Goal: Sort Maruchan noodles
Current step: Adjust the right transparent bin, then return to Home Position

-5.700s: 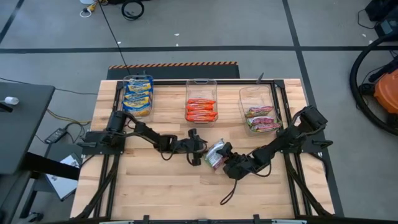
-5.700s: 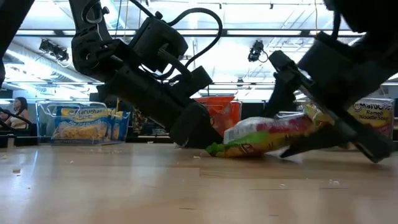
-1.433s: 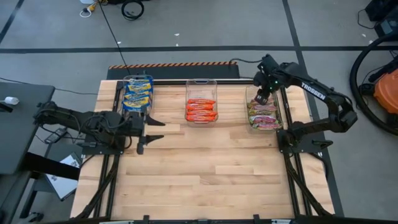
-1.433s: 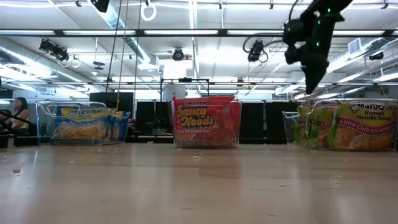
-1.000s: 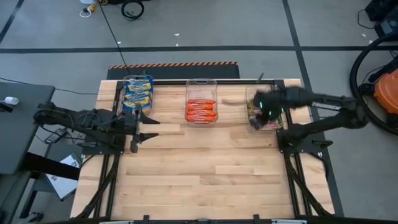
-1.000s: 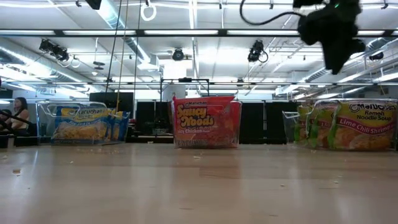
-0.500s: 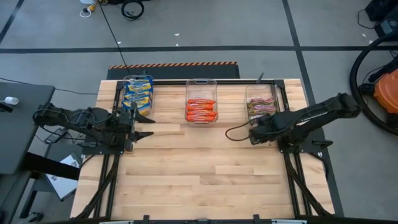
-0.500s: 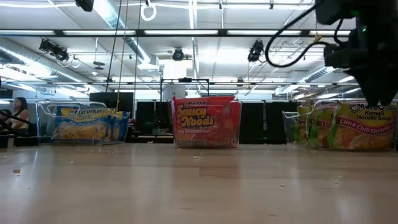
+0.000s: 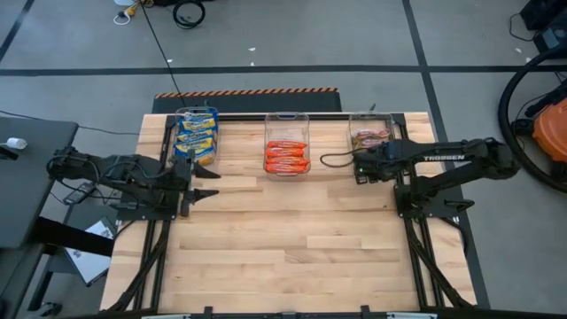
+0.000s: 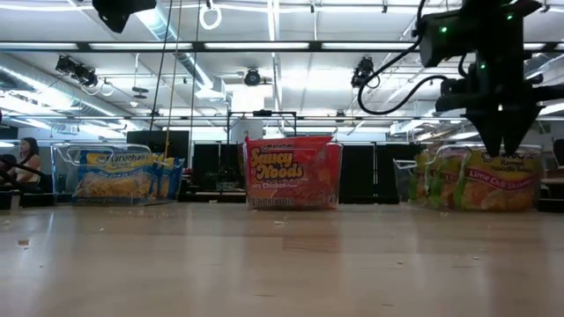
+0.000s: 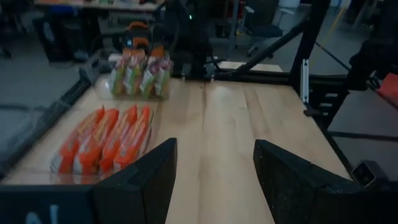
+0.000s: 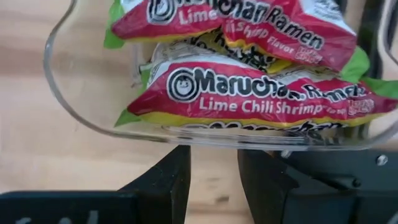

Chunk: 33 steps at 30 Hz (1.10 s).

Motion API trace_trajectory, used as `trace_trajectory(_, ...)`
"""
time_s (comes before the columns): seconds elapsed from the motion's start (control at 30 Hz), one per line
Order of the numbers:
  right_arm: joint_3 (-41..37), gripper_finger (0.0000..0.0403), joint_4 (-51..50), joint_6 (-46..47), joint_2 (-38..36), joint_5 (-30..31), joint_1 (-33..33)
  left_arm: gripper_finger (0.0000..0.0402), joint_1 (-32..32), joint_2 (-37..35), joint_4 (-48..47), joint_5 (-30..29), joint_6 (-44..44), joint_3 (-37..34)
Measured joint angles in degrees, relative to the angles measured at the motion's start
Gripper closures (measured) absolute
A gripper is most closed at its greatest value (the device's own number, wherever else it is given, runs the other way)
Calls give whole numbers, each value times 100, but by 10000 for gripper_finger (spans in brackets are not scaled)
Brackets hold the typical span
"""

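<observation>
The Maruchan noodles lie sorted in three clear bins along the table's far edge. The yellow-and-blue packets (image 9: 197, 135) are at the left, the orange-red ones (image 9: 287, 157) in the middle, the green-and-pink ones (image 9: 372, 137) at the right. My right gripper (image 12: 214, 174) points down at the near end of the right bin (image 12: 81, 109). It is open, with nothing between its fingers. My left gripper (image 9: 208, 184) hangs open and empty by the table's left edge, facing across the table. My right gripper stands right at the near end wall (image 12: 205, 142) of the right bin, its fingers pointing down. Whether a fingertip (image 12: 264, 158) touches that wall I cannot tell.
The near half of the wooden table (image 9: 292, 257) is bare boards. Black frame rails (image 9: 416, 239) run down both sides of the table. A person sits far off in the room at the left of the low view (image 10: 26, 158).
My right gripper has swung from above the right bin toward the table's near edge, sunk, and rolled about its own line. It now points down at the bin's near end. In the low view that bin looks shifted a little toward the far edge and turned.
</observation>
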Motion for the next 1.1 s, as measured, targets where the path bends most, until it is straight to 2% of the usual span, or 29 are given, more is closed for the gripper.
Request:
trace_trajectory(0.27,0,265,54,-944,-46,485,-901,185,-2,-4,-33,67,-39,0)
trace_trajectory(0.43,0,265,395,-1435,-116,304,-1162,196,-4,44,-21,67,-101,0)
trace_trajectory(0.57,1,265,564,-1478,-212,155,-842,214,-4,66,68,66,-121,-7)
trace_trajectory(0.7,0,265,667,-1258,-462,273,-109,237,-7,86,264,-81,-146,-36)
trace_trajectory(0.73,0,265,805,-1253,-509,270,95,244,-7,106,552,-109,-100,-145)
trace_trajectory(0.83,2,265,1420,-1521,-592,260,637,269,24,110,1593,-48,98,-716)
trace_trajectory(0.93,-8,266,2536,-2518,-578,273,1097,304,187,114,2280,160,212,-1217)
trace_trajectory(1.03,-355,274,4414,-4013,-576,265,1459,350,443,-8,2570,217,200,-1545)
trace_trajectory(1.1,-797,285,6049,-5103,-572,59,1636,383,691,-21,2796,233,197,-1703)
